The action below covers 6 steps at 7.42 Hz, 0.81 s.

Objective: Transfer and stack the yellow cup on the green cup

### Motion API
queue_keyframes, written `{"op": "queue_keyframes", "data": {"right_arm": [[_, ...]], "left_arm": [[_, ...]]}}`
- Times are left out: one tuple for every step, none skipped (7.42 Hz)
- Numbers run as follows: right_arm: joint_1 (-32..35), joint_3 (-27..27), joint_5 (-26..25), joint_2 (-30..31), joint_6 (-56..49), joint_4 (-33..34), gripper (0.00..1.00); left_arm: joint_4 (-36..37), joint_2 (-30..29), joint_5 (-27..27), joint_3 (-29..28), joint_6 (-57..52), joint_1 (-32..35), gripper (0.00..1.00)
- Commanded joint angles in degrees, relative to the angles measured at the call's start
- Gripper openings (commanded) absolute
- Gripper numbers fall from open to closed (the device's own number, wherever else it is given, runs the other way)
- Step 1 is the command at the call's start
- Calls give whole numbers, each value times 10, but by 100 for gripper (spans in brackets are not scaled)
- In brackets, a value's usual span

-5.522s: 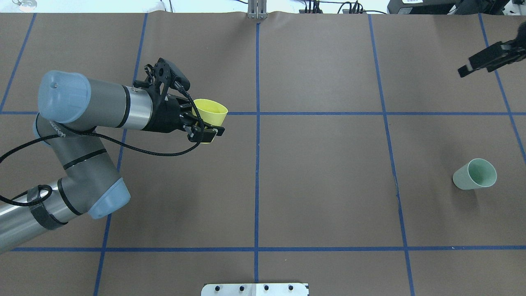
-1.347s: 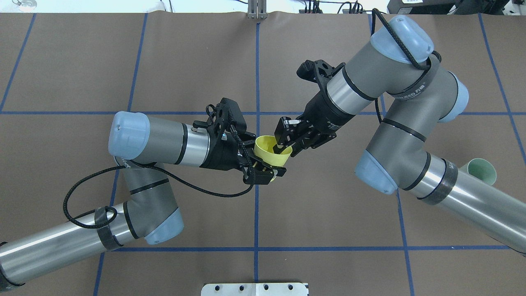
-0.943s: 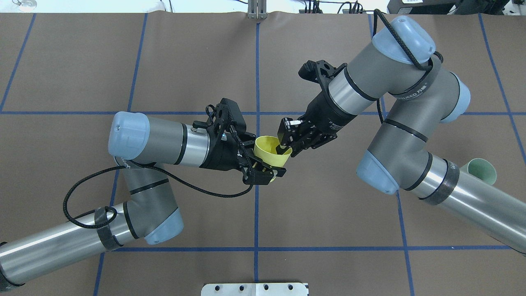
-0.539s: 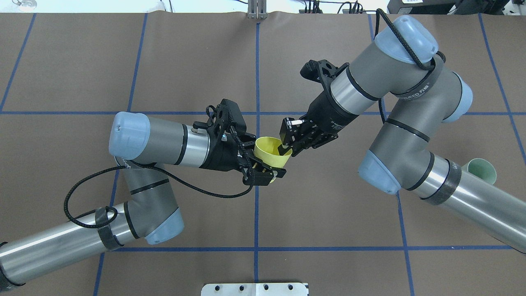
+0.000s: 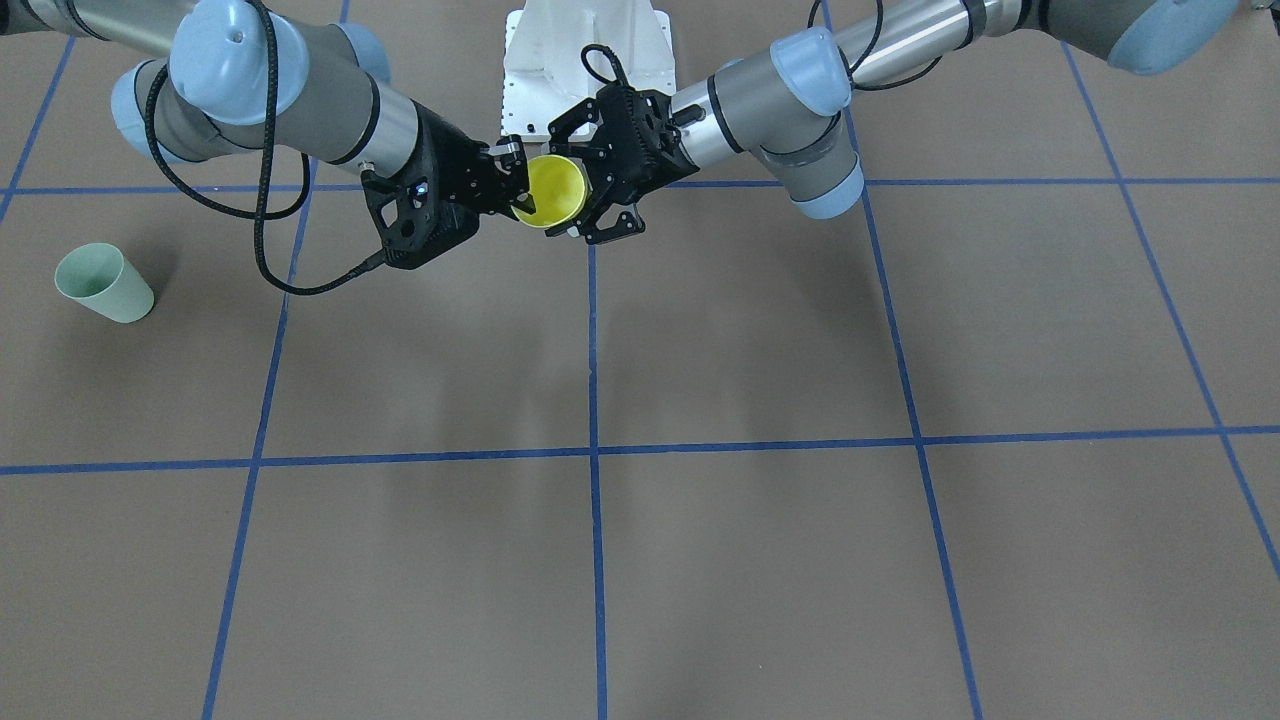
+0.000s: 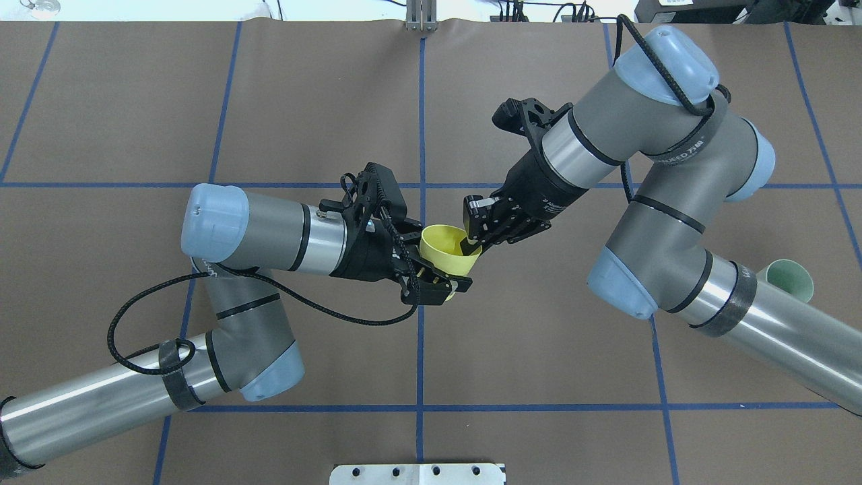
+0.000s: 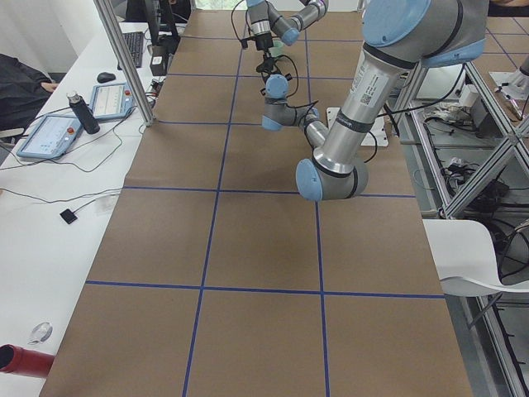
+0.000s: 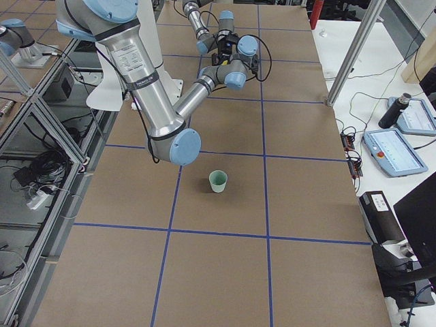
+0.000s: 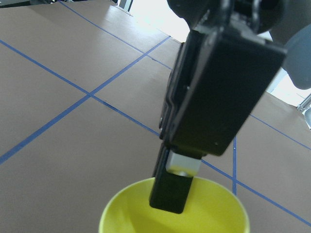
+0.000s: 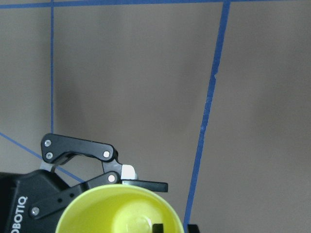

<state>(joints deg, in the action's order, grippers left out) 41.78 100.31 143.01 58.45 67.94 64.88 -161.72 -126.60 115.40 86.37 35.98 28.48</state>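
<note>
The yellow cup point(image 6: 444, 246) hangs above the worktop point(image 5: 760, 330), its body clamped between my left fingers point(image 6: 431, 294), its rim between my still closing right fingers point(image 6: 475, 222), so I judge the handover midway; carrying and stacking onto the green cup point(image 5: 103, 284), well beyond them, remain.

The left arm point(image 6: 262, 232) comes in low from the robot's left side and bends back at the elbow. Its wrist runs nearly level toward the middle. The left claw point(image 6: 438, 264) points toward the robot's right and is clamped about the wall of the yellow cup point(image 6: 446, 244), with one finger on either side. The right arm point(image 6: 673, 222) reaches in from the robot's right and folds at a raised elbow, its wrist sloping down and inward. The right claw point(image 6: 472, 241) meets the left one at the middle. It is closing on the cup's rim, one finger inside and the other outside.
</note>
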Motion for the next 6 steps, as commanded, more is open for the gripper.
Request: {"op": "queue_keyframes", "data": {"right_arm": [[0, 1, 1, 4, -1, 0, 23], [1, 3, 1, 5, -1, 0, 22], [1, 3, 1, 5, -4, 0, 22], [1, 4, 1, 5, -4, 0, 19], [1, 4, 1, 5, -6, -4, 16], [1, 3, 0, 14, -2, -28, 5]], "left_arm": [[0, -1, 0, 1, 6, -3, 1], [0, 0, 0, 1, 6, -3, 1], [0, 0, -1, -1, 6, -3, 1], [0, 0, -1, 0, 7, -3, 1], [0, -1, -1, -1, 7, -3, 1], [0, -1, -1, -1, 7, -3, 1]]}}
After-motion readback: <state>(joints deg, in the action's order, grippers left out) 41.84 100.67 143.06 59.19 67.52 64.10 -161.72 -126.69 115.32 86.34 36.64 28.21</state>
